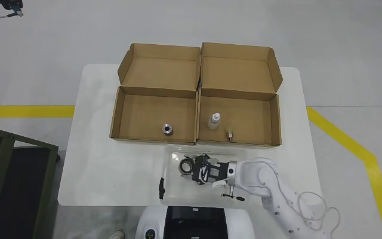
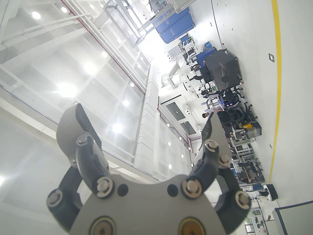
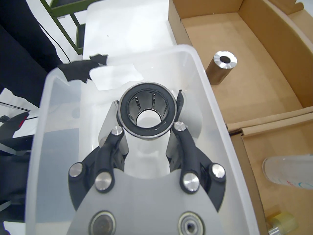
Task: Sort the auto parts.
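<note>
1. Right hand (image 3: 147, 103) is clamped on a linear bearing (image 3: 146, 134), pads on its sides and bore facing the wrist cam, up over the clear bin (image 3: 207, 94) at bottom centre of the top view.
2. Left hand (image 2: 144, 114): spread wide, empty, aimed at the ceiling.
3. Both boxes sit just up-frame of the bin; left box (image 1: 122, 113) looks the likelier drop imo.
4. Count: one bearing, one steel sleeve (image 1: 166, 128) (left box), one bottle (image 1: 213, 120) plus one brass fitting (image 1: 228, 134) (right box (image 1: 276, 119)).
</note>
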`<move>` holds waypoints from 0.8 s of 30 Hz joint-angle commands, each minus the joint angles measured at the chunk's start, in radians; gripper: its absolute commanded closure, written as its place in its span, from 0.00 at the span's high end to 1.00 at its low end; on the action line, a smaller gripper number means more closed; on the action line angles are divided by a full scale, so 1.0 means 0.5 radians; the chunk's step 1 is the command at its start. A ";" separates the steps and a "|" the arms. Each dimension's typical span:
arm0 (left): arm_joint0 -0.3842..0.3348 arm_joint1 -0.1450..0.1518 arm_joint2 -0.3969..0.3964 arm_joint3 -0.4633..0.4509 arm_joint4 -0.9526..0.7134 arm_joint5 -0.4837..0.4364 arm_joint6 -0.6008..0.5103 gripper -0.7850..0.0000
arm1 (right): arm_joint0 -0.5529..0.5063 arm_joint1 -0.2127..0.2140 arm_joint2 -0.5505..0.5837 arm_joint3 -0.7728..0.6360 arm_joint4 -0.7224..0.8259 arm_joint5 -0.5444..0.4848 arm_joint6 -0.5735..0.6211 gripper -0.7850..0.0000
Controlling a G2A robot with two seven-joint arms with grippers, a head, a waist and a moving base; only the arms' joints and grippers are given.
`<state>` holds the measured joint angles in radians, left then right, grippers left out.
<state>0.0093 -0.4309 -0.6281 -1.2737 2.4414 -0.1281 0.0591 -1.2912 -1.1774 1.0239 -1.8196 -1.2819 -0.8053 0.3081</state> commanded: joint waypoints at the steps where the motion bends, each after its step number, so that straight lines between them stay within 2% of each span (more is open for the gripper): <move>1: 0.000 0.000 0.000 0.000 0.000 0.000 0.000 1.00 | -0.013 0.001 0.014 -0.071 0.105 0.028 0.000 0.00; 9: 0.000 0.000 0.000 0.000 0.000 0.000 0.000 1.00 | -0.012 -0.007 0.033 -0.248 0.521 0.121 -0.065 0.00; 17: 0.000 0.000 0.000 0.000 0.000 0.000 0.000 1.00 | -0.003 -0.032 0.036 -0.262 0.932 0.295 -0.297 0.00; 24: 0.000 0.000 0.000 0.000 0.000 0.000 0.000 1.00 | -0.006 -0.047 0.109 -0.281 1.047 0.437 -0.536 0.00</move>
<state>0.0093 -0.4309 -0.6281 -1.2737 2.4414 -0.1281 0.0591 -1.2916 -1.1994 1.0703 -1.9608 -0.7611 -0.6041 0.0660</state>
